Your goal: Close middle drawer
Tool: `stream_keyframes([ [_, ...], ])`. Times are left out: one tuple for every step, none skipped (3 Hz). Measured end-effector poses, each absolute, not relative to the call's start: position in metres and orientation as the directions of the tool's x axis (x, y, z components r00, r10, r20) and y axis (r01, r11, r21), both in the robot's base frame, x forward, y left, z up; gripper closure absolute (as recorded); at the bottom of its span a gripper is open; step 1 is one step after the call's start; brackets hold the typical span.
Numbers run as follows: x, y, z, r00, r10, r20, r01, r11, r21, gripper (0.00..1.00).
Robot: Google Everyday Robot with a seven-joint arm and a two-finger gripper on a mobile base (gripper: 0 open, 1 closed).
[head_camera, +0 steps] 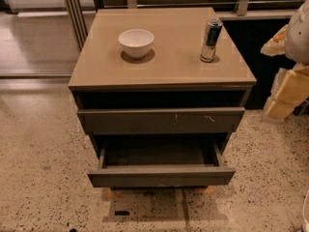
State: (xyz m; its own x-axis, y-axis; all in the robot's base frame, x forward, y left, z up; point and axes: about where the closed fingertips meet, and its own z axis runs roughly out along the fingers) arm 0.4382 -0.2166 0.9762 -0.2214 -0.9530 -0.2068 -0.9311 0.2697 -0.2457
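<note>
The middle drawer [161,176] is the lower, pulled-out one of the grey-brown cabinet. Its flat unmarked front stands well forward and its dark shallow box is open to view and looks empty. Above it a similar front with small white scratches [161,121] sticks out slightly. My gripper [284,98] shows as cream-coloured parts at the right edge of the camera view. It is beside the cabinet's right side, higher than the scratched front, and apart from the drawer.
A white bowl [136,42] and a silver can [211,40] stand on the cabinet top [164,71]. A dark open gap lies under the top. Speckled floor [43,168] surrounds the cabinet. A metal railing and dark wall are behind.
</note>
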Motion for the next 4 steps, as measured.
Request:
stream_keyframes([
  [0.44,-0.218,0.949,-0.219,-0.954,-0.206,-0.929,0.268,-0.254,0.42],
  [0.441,-0.222,0.885,-0.232,-0.946,-0.228,-0.931,0.284,-0.23,0.66],
  [0.44,-0.224,0.814,-0.244,-0.936,-0.253,-0.939,0.294,-0.18,0.89],
  [0.435,-0.225,0.739,-0.28,-0.923,-0.266,-0.948,0.309,-0.075,1.0],
])
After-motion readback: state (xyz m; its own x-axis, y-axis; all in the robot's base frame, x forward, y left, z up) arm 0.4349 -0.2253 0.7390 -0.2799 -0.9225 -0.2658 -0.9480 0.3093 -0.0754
